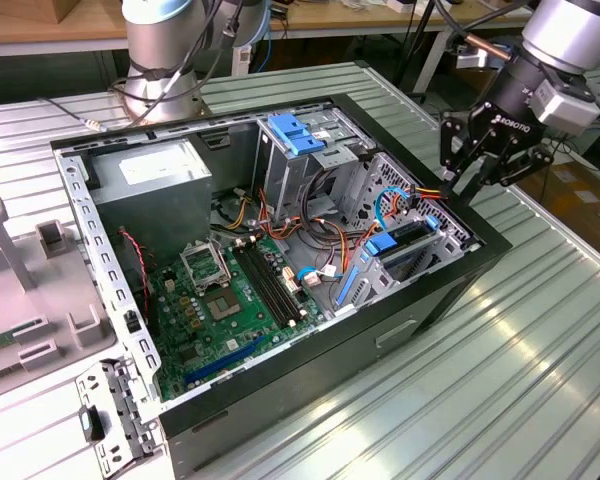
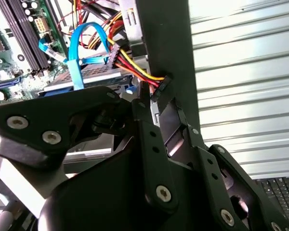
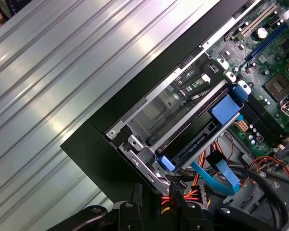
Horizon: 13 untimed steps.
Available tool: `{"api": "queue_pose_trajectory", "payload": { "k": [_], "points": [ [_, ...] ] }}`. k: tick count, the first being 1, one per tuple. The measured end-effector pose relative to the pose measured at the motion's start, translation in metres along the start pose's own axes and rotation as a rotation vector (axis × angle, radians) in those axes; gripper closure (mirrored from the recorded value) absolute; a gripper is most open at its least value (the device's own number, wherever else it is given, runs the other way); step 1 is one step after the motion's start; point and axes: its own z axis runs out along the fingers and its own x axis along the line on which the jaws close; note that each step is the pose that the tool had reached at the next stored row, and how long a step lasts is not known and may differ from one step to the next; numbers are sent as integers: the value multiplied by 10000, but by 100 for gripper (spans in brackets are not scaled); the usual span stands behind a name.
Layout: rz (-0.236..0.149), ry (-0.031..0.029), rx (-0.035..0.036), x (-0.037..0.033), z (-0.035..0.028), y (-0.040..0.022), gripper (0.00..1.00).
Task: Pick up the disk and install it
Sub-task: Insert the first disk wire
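Disk (image 1: 408,243) seated in case (image 1: 460,275) drive bay — gripper (image 1: 477,172) above.

Case: open computer case (image 1: 280,400) lying on ribbed metal table (image 1: 500,380)
Inside: green motherboard (image 1: 220,310) — grey power supply (image 1: 155,185) beside it

Ribbed metal table (image 1: 500,370) fills the lower right; wooden benches (image 1: 40,25) along the top edge; bright overhead glare.
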Motion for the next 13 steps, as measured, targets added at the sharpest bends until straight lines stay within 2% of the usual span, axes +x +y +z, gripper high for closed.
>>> {"api": "queue_pose_trajectory", "payload": {
  "k": [7, 13],
  "points": [
    [-6, 2, -2, 21, 43, -39, 64],
    [-6, 1, -1, 16, 44, -50, 64]
  ]
}}
